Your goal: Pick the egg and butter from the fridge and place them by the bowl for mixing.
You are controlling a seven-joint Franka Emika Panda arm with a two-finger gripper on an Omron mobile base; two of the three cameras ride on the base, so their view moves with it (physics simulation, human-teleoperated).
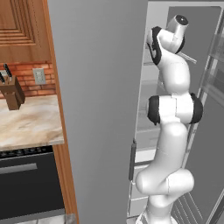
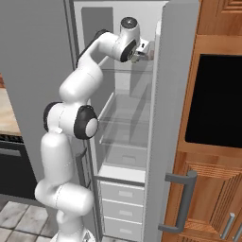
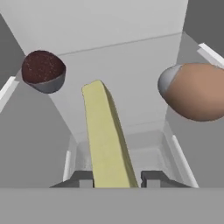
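The arm stands tall, bent forward into the open fridge (image 2: 156,118) at its top shelf, where the end effector (image 3: 116,179), half hidden behind the door edge from the right, is closed on the flat pale-yellow butter (image 3: 107,135), with the smooth tan egg (image 3: 197,92) beside it.

butter (image 3: 107,140): centre of the hand view, running from 6 o'clock up toward 12, between the fingertips (image 3: 85,178)
egg (image 3: 197,91): at 2 o'clock from the butter
round item (image 3: 43,71): at 10 o'clock from the butter
fridge (image 2: 124,142): arm reaches in at its top shelf
knife block (image 1: 12,89): on the counter (image 1: 26,124), at 9 o'clock from the fridge
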